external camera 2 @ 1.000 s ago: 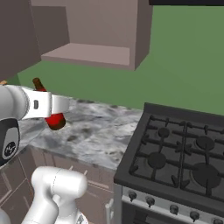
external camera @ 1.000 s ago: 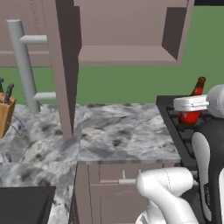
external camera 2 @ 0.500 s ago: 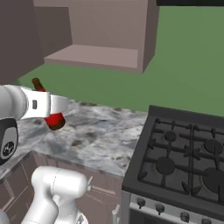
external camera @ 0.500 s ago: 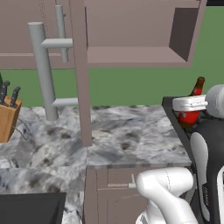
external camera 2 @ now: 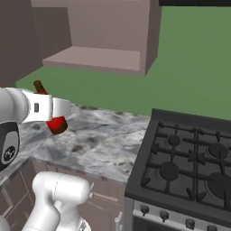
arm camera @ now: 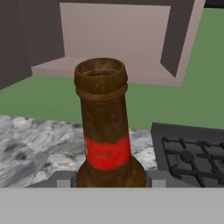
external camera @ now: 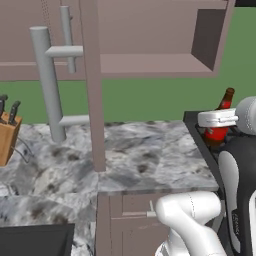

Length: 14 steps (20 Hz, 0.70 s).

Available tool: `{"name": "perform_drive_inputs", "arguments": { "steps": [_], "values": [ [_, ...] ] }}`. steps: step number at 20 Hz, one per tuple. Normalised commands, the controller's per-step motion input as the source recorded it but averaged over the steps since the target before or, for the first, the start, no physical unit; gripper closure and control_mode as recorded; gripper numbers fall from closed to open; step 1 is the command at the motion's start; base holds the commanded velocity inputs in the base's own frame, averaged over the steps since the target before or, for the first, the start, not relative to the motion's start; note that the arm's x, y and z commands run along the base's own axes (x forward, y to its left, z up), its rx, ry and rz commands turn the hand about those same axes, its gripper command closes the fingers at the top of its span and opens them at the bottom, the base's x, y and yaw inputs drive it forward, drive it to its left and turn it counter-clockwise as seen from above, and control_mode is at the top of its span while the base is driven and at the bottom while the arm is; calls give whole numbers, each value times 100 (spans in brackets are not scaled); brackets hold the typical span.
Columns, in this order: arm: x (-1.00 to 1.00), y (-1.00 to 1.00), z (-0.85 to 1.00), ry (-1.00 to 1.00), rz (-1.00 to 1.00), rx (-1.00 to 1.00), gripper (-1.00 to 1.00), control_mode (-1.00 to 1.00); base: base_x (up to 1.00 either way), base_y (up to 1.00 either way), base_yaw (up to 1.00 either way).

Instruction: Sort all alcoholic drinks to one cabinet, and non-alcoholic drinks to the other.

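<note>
An alcoholic drink, an amber-brown long-necked bottle (external camera: 220, 123) with a red label, hangs upright above the counter's right end. My gripper (external camera: 217, 119) is shut on its body. From the right, the bottle (external camera 2: 56, 122) sits in my gripper (external camera 2: 53, 111) with its neck sticking up. The hand view looks along the bottle (arm camera: 106, 131), held between my fingers (arm camera: 62, 180). An open cabinet (external camera: 150, 64) with a bare shelf hangs above and ahead; the cabinet (external camera 2: 95, 58) is open. The non-alcoholic drinks are out of view.
The cabinet's open door (external camera: 92, 100) with a long grey handle (external camera: 48, 85) juts out over the marble counter (external camera: 140, 155). A knife block (external camera: 7, 136) stands at the far left. A black gas stove (external camera 2: 194, 158) adjoins the counter on the right.
The base has driven, so the whole scene has shifted: the cabinet and its door drift right in the left base view. The bottle stays in my grip.
</note>
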Motion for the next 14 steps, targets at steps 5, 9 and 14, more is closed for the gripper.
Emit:
{"name": "perform_drive_inputs", "arguments": {
  "steps": [5,9,14],
  "values": [
    [0,0,0,0,0,0,100,100,24,12,-3],
    [0,0,0,0,0,0,100,100,3,4,-1],
    [0,0,0,0,0,0,100,100,0,0,0]
  ]
}}
